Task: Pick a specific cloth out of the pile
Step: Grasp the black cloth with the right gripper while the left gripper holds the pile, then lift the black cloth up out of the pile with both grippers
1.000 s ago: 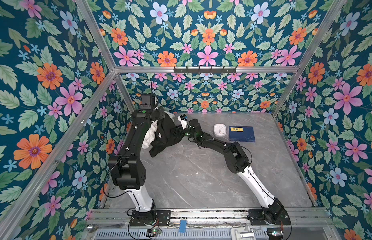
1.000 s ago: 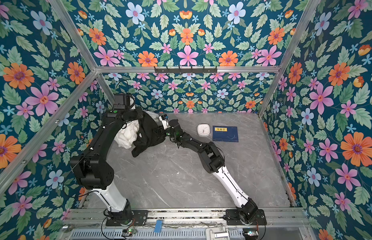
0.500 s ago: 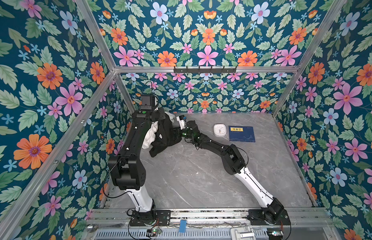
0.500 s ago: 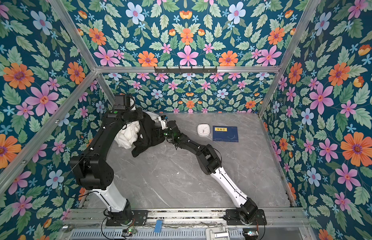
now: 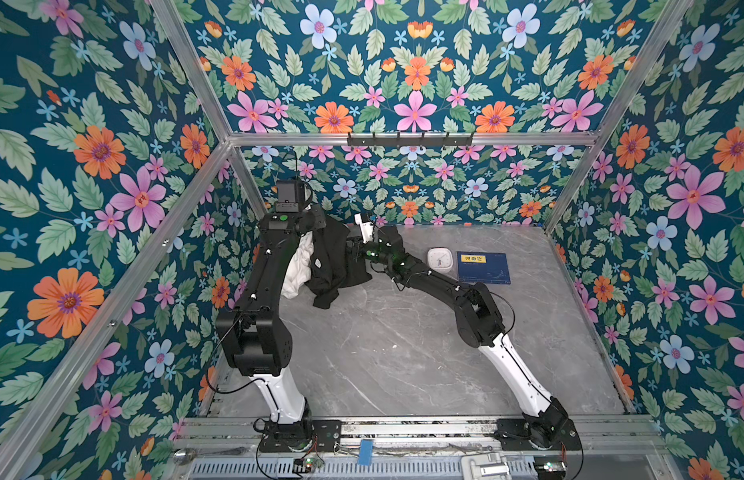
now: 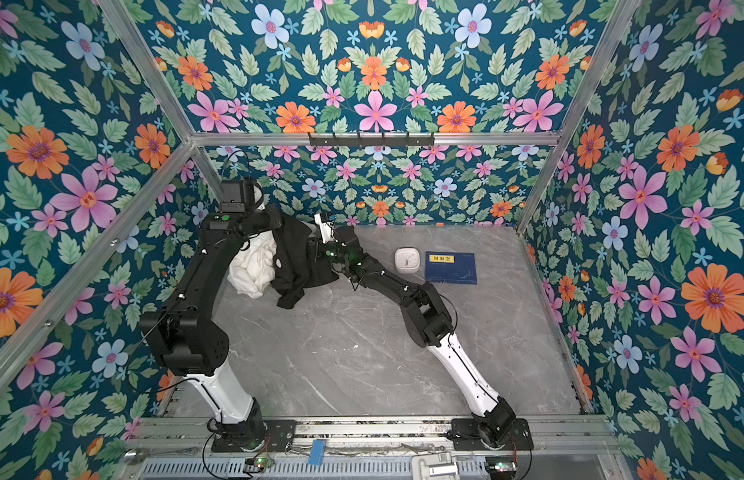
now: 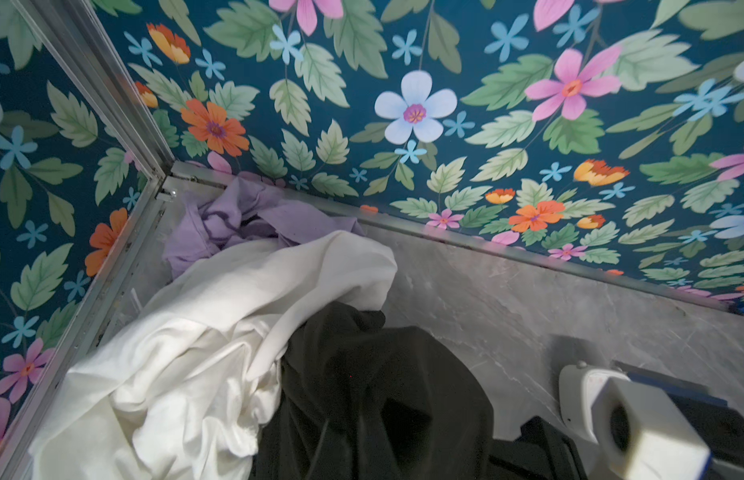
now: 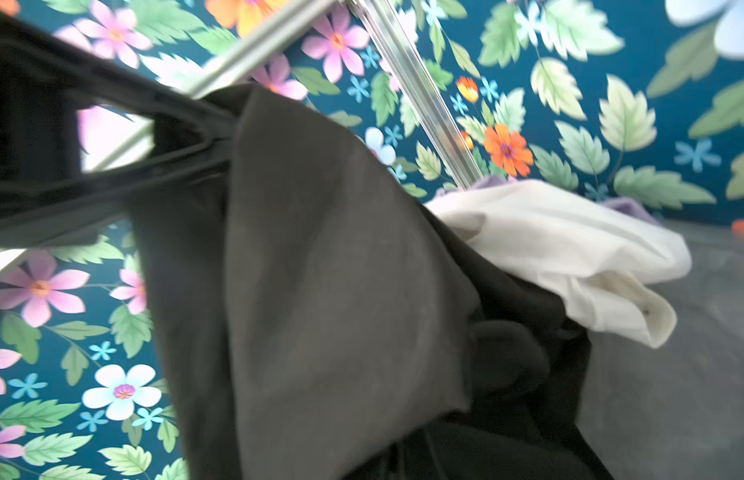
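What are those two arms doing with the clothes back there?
The left gripper pinches the black cloth and holds one end up above the table. The right gripper is shut lower in the same cloth, seemingly gripping it too. The white cloth and lavender cloth lie heaped in the far corner.
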Action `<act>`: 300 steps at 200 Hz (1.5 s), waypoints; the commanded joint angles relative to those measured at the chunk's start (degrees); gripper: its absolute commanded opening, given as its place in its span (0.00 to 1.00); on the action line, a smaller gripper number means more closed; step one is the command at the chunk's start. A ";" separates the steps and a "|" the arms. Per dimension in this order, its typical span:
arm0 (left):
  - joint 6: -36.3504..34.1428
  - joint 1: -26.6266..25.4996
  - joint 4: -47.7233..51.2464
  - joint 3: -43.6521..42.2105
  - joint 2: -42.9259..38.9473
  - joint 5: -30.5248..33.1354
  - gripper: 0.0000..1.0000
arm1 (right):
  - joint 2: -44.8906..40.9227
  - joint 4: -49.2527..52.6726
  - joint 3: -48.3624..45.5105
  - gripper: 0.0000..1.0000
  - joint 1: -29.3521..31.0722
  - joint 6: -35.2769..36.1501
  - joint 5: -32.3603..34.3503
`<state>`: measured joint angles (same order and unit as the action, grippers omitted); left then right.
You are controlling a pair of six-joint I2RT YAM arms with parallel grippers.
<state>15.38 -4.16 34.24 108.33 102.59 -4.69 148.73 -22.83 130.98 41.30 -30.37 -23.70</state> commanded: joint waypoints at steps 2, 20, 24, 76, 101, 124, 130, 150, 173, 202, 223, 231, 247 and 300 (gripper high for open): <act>1.71 0.12 -2.59 4.68 0.66 -2.46 0.00 | -1.66 -1.86 1.60 0.00 0.01 1.17 1.04; 2.24 0.12 -1.19 7.90 1.55 -3.58 0.00 | -2.08 -0.08 4.41 0.00 0.10 1.52 0.57; 2.22 0.12 -0.97 8.24 1.65 -3.77 0.00 | -2.17 0.24 4.91 0.00 0.13 1.58 0.51; 4.03 0.12 0.12 8.54 -0.50 -7.54 0.00 | -4.74 2.48 6.93 0.00 0.62 2.77 -0.03; 6.24 0.07 -0.59 7.50 -2.01 -10.82 0.00 | -6.74 2.89 6.34 0.00 0.84 3.25 -0.38; 7.82 0.03 -1.76 6.31 -3.39 -13.34 0.00 | -8.99 2.93 4.99 0.00 0.93 4.53 -0.72; 8.06 0.03 -1.93 6.12 -3.65 -13.70 0.00 | -9.64 2.86 4.45 0.00 0.94 4.83 -0.65; 8.77 0.03 -2.29 5.92 -4.14 -15.00 0.00 | -11.57 2.98 2.80 0.00 0.97 6.03 -0.40; 10.38 0.03 -2.96 5.37 -4.41 -18.15 0.00 | -13.72 3.14 0.95 0.00 0.92 7.15 -0.38; 12.95 -0.19 -4.67 3.80 -5.39 -23.05 0.00 | -16.70 3.40 -1.71 0.00 0.89 8.94 -0.38; 13.88 -0.48 -5.54 2.20 -7.11 -25.24 0.00 | -19.15 3.58 -4.25 0.00 0.98 10.55 -0.20; 13.98 -0.58 -5.67 1.45 -8.04 -25.81 0.00 | -20.20 3.50 -5.40 0.00 0.98 11.11 -0.11; 13.89 -0.76 -5.96 -0.53 -10.39 -27.19 0.00 | -22.47 3.25 -7.81 0.00 0.98 12.54 -0.11; 16.88 -0.87 -10.90 -9.61 -19.65 -31.72 0.00 | -30.22 2.63 -17.09 0.00 0.92 16.56 -0.55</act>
<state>30.13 -4.89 28.36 101.19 85.54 -32.42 121.51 -17.39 116.86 42.19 -16.43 -23.81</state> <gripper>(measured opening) 0.050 0.051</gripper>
